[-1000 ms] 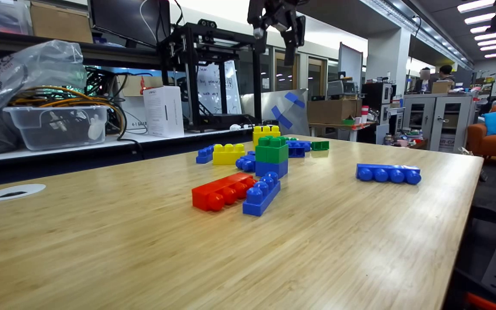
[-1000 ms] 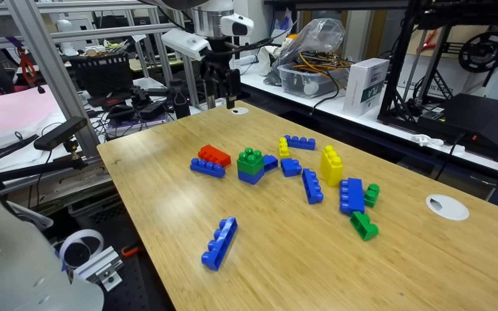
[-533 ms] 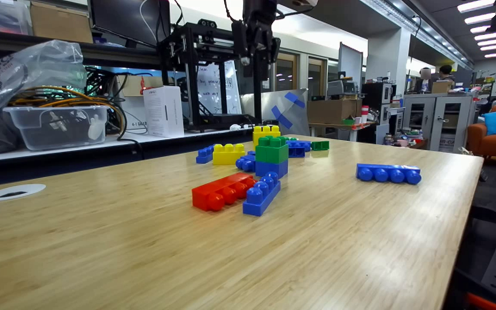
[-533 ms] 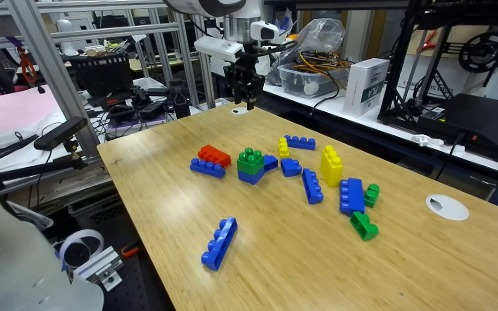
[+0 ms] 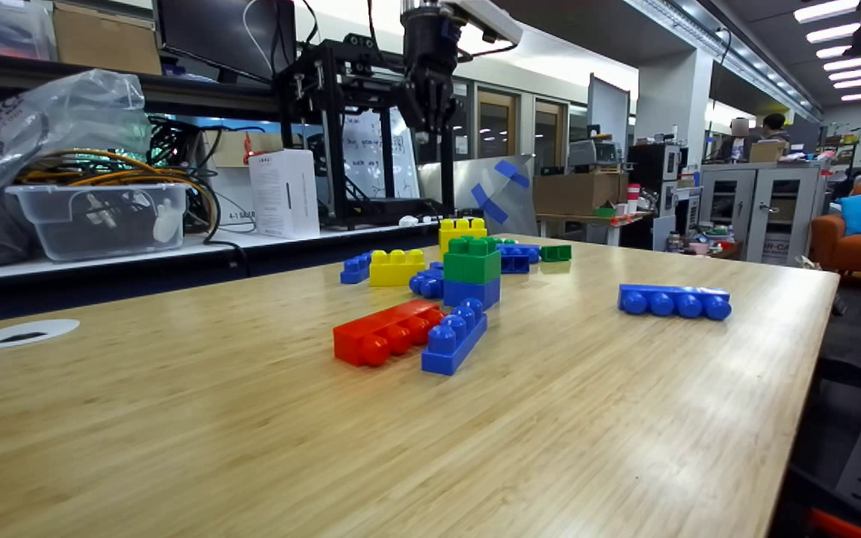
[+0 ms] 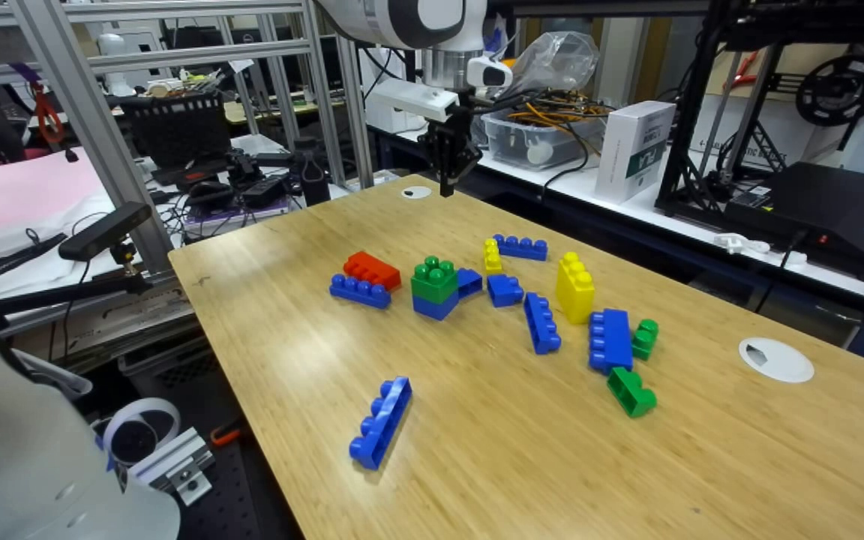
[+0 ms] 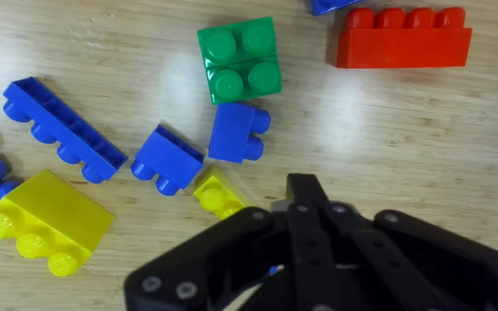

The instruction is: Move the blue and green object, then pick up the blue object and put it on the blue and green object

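One green-and-blue brick tower stands lower than the empty, pinched-together claw. Moving it seems the job now, so the claw should spread and go down.

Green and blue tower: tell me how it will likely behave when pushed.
The green and blue tower is probably stiff and light, judging by its plastic look. It would likely slide before tipping, being squat and upright. The seam across its green top hints at separate pieces, which might part if shoved.
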